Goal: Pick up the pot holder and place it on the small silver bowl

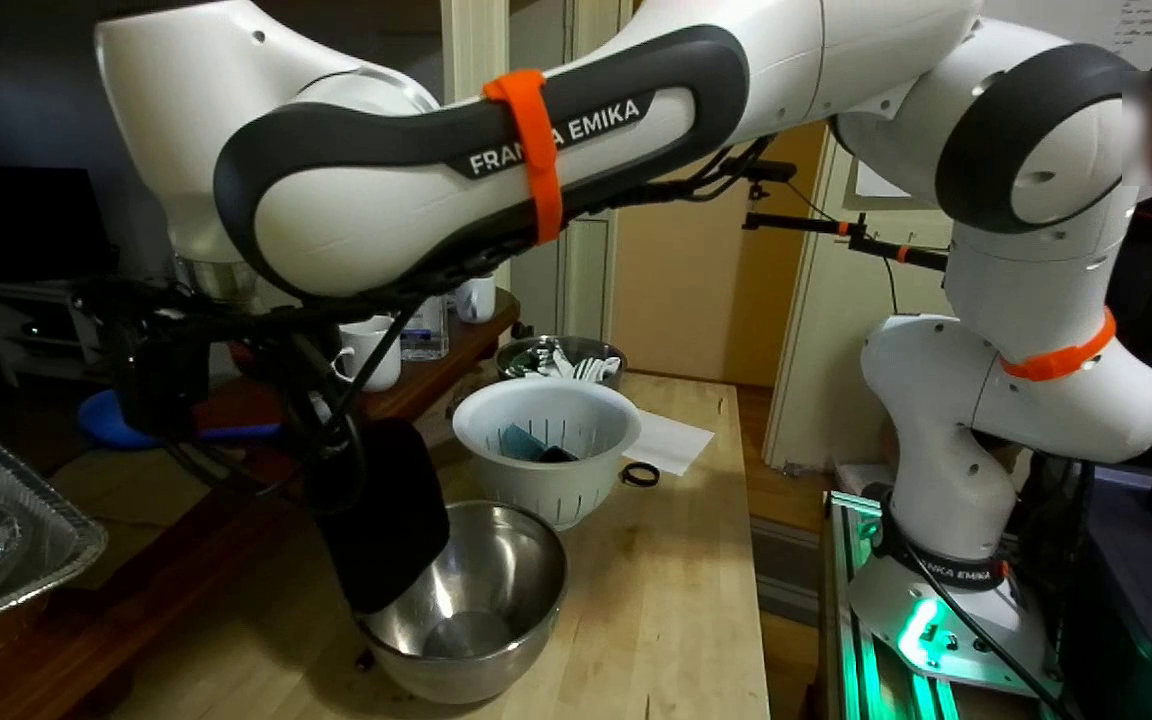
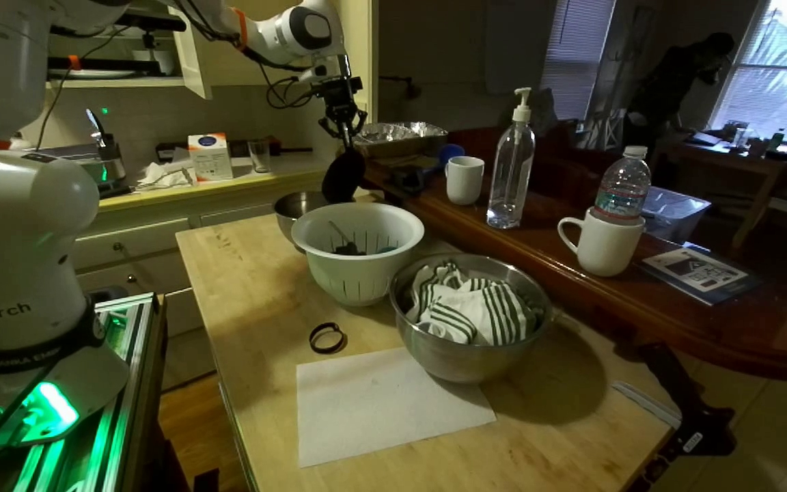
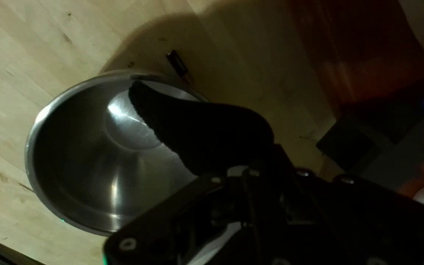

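Evidently pinched near its upper end, the pot holder (image 1: 391,520) hangs from the end effector (image 2: 347,141), whose jaws are closed narrowly on it, presumably because a floppy pad let down by one end can be draped with little force. Its lower part reaches over the small silver bowl (image 1: 501,595) from the side of the raised wooden ledge (image 2: 667,314) (whether pad and rim touch cannot be told); most of the mouth is uncovered, so a shift toward the middle seems called for. The bowl stands upright on the bench (image 1: 676,600), with the white colander (image 2: 356,277) just beside it, likely the nearest obstacle. The ledge bears a blue scoop (image 2: 449,152) and a white mug (image 2: 465,181); a small dark object (image 3: 177,63), too indistinct to name, lies just beside the bowl, and a larger steel bowl (image 2: 458,362) of striped towels (image 2: 479,307) stands past the colander
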`<state>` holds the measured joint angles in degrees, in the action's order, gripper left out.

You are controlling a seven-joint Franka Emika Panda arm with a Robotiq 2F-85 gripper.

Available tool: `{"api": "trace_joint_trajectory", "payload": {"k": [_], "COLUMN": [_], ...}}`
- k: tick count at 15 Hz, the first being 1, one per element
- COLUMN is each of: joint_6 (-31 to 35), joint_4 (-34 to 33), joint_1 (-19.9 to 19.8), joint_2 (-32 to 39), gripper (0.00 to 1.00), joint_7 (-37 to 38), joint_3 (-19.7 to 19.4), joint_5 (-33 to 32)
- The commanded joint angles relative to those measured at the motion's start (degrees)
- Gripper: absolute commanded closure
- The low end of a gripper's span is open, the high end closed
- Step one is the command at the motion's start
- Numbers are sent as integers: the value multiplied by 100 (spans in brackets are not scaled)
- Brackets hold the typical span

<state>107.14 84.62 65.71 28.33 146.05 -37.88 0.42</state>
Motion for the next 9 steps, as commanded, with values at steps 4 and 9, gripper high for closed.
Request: {"api": "trace_joint_trajectory", "payload": {"k": [4, 9], "joint_6": [-189, -500], "joint_4": [16, 206], "joint_1": [-1749, -2659], "joint_2": [-363, -556], "gripper": [62, 25], "joint_7": [373, 844], "joint_3": [2361, 3287], "joint_5": [-287, -219]}}
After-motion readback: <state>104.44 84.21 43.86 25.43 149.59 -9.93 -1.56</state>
